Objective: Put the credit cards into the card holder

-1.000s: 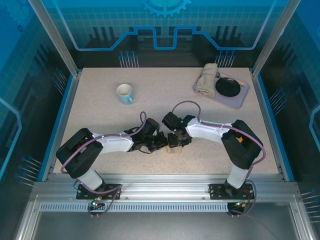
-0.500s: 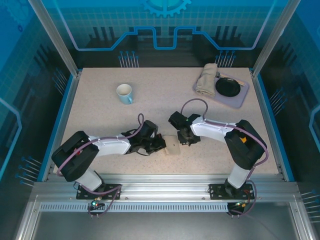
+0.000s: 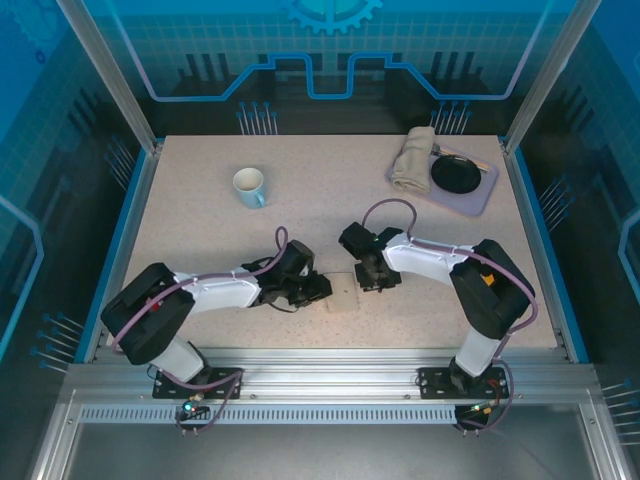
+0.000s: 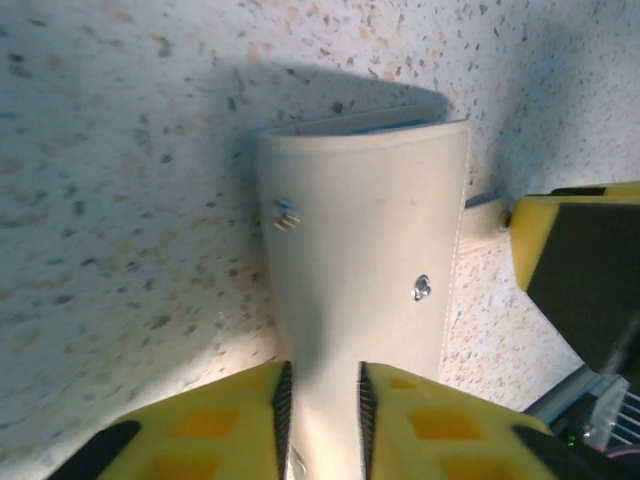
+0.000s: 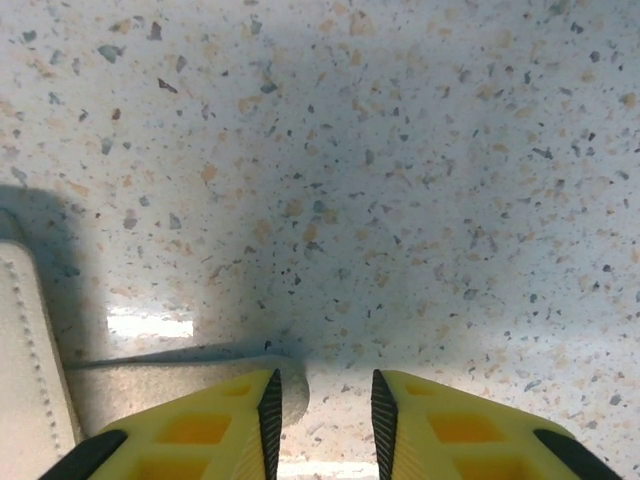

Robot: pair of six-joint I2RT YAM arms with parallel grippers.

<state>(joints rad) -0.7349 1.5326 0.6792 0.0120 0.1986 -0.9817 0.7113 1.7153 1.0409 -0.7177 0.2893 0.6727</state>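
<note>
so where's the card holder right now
The card holder lies front-centre on the table in the top view, between the left gripper and right gripper; the left wrist view has its end between the left gripper's fingers.

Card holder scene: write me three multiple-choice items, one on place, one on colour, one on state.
1. Where is the card holder? A on the tray; B between left gripper and right gripper; C beside the mug.
2. Its colour? A red; B black; C beige.
3. The right gripper is: A open, empty; B shut on the card holder; C shut on the mug.
Key: B, the top view shows it between them; C, the left wrist view shows beige; A, bare table shows between its jaws.
</note>
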